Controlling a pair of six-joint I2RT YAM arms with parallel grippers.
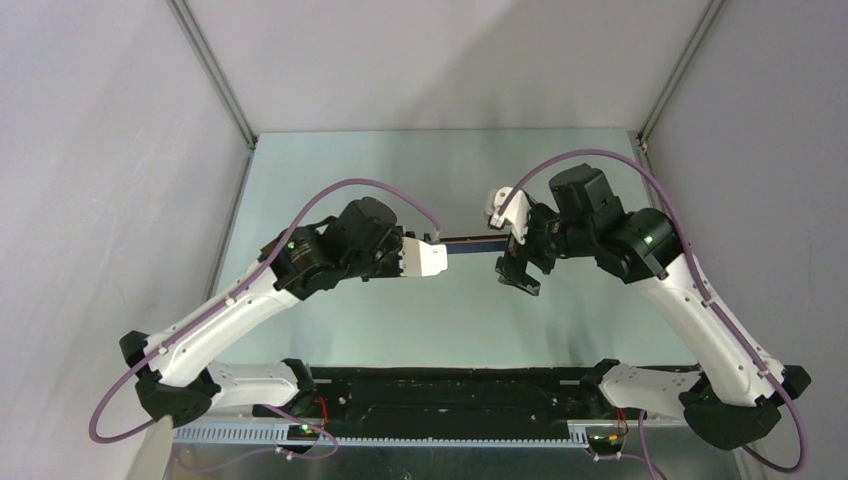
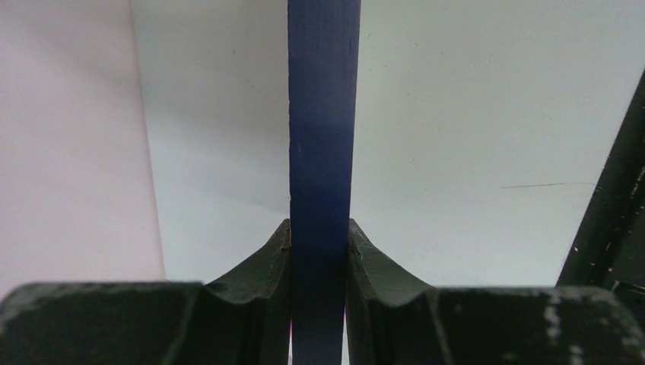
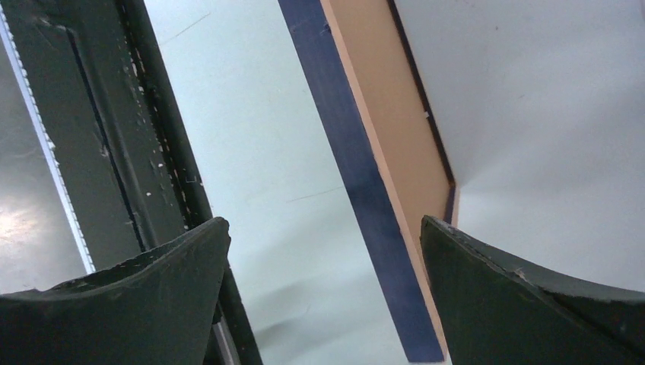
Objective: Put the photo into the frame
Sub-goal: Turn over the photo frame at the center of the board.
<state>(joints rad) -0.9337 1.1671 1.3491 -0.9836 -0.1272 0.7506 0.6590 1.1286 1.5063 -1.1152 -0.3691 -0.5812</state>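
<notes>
Holding the frame over the table, edge-on to the top camera, spanning the gap between both arms. Clamping the left gripper jaws shut on its dark blue rail, both fingers pressing its sides. Hanging the right gripper at the frame's other end, jaws gaping wide, gripping nothing. Showing blue edge and light wood face between those spread fingers, passing nearer the right-hand one; touching or not, cannot tell.

Pale green table, black rail along near edge
</notes>
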